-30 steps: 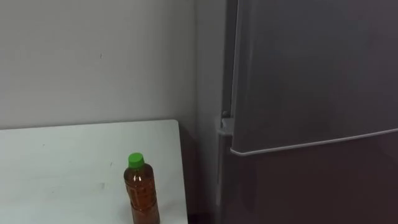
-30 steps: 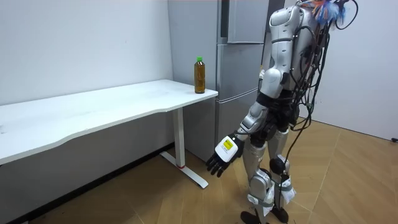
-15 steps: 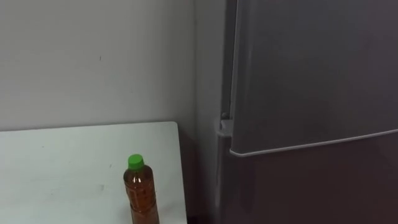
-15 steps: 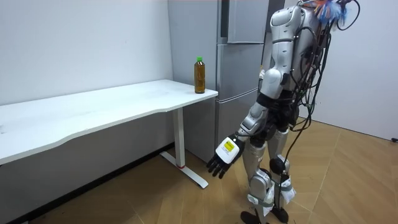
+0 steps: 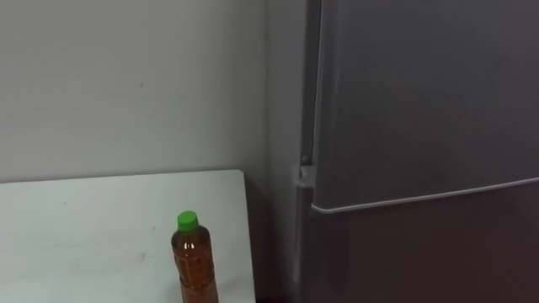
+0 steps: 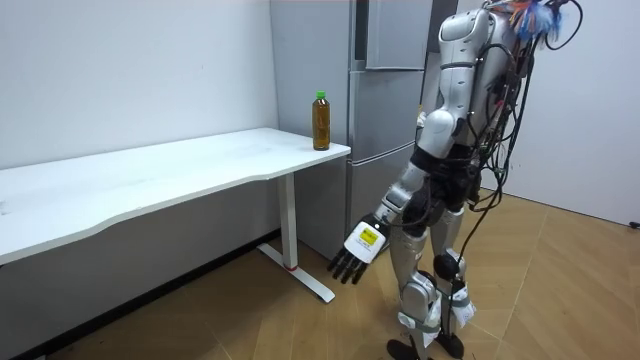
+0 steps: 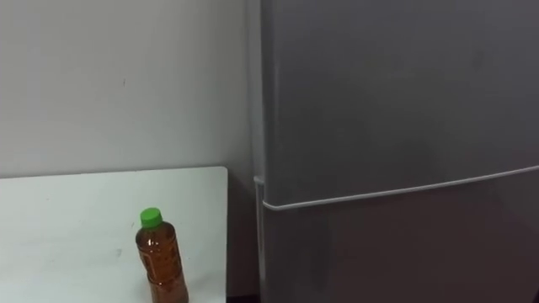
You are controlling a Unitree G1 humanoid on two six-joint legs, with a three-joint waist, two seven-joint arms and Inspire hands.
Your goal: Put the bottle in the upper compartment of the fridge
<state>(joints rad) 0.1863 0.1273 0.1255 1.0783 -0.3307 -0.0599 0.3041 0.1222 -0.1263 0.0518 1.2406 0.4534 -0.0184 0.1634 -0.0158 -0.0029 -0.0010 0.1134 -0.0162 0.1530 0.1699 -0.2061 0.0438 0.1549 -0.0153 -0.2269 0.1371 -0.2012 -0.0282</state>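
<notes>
Eye views are dim, the fridge point(image 5: 421, 101) murky; room view evenly bright, perhaps lit overhead.

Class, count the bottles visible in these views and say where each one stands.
1. The green-capped bottle stands upright on the white table, near its end beside the fridge. More may be hidden inside the fridge.

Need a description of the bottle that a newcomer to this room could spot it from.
Find the tall grey fridge; a long white table ends right beside it. The bottle stands upright at that table's fridge-side corner. Its brown liquid and green cap stand out against the white tabletop and grey fridge door.
</notes>
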